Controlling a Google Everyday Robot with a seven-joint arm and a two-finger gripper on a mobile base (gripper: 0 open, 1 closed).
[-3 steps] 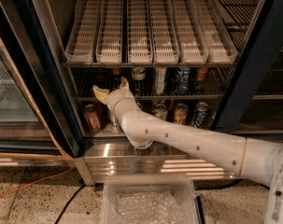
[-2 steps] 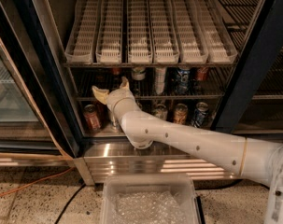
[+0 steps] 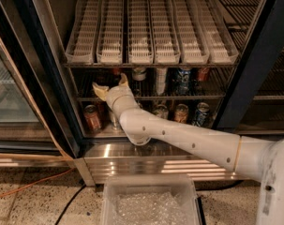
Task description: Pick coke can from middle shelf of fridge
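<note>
The fridge [image 3: 146, 159] stands open in front of me, with a ribbed steel base panel. The middle shelf [image 3: 188, 96] is a dark wire rack carrying several cans. A red can, likely the coke can [image 3: 115, 71], stands at its left, mostly hidden behind my gripper. Another red can [image 3: 202, 74] stands at the shelf's right. My gripper [image 3: 112, 84] reaches into the fridge at middle-shelf height, just in front of the left red can. Its two yellowish fingertips [image 3: 100, 90] are spread apart and hold nothing.
White slotted plastic lanes [image 3: 151, 27] hang above. A blue-and-white can [image 3: 183, 78] and a white cup [image 3: 161, 80] share the middle shelf. An orange-brown can [image 3: 92, 117] and other cans [image 3: 181, 112] stand on the bottom shelf. A clear plastic bin [image 3: 150, 201] sits on the floor.
</note>
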